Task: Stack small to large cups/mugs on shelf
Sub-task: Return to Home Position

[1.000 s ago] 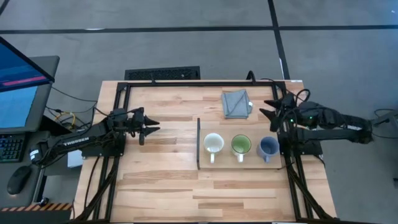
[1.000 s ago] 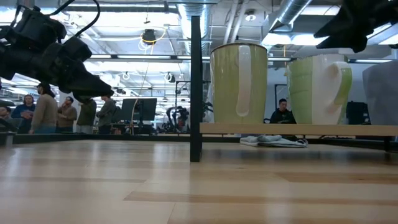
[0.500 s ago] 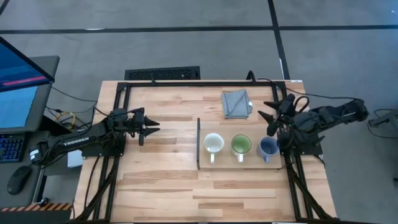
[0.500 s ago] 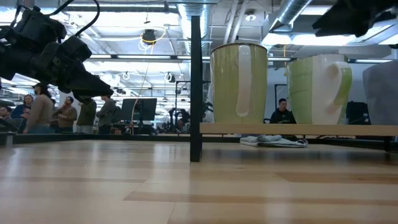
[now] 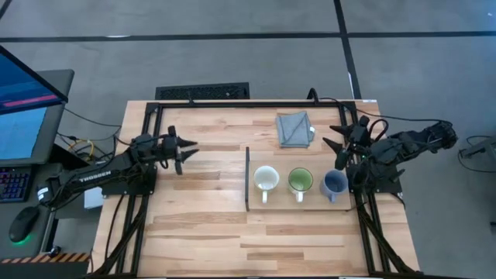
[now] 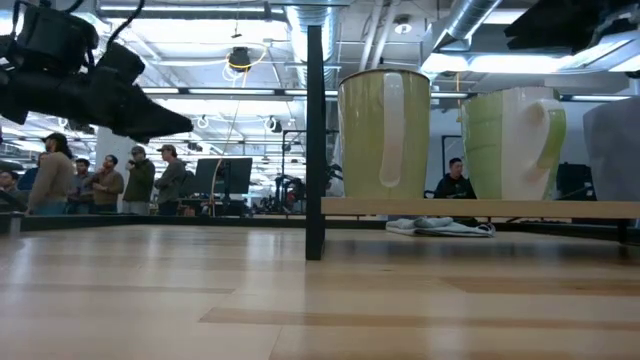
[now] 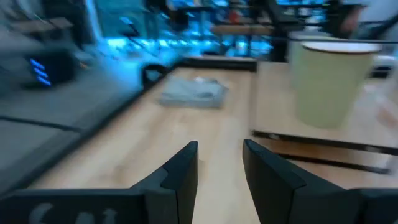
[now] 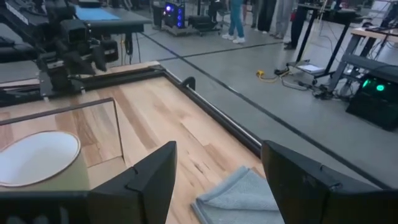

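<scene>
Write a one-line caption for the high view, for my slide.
Cream-white mug, green-lined mug and blue-grey mug stand in a row on the shelf; left gripper and right gripper hang open, empty.

Cream-white mug, white mug w/ green inside, blue-grey mug, light-wood shelf, grey cloth.

- folded grey cloth, lying flat just ahead of the right jaws, well apart from the left jaws
- slatted light-wood tabletop, under both sets
- black slotted floor grate, off the table, nearer the left jaws
- blue-lit monitor and black mouse, well behind the left jaws
- bunch of people standing, way back in the room beyond the left jaws
</scene>
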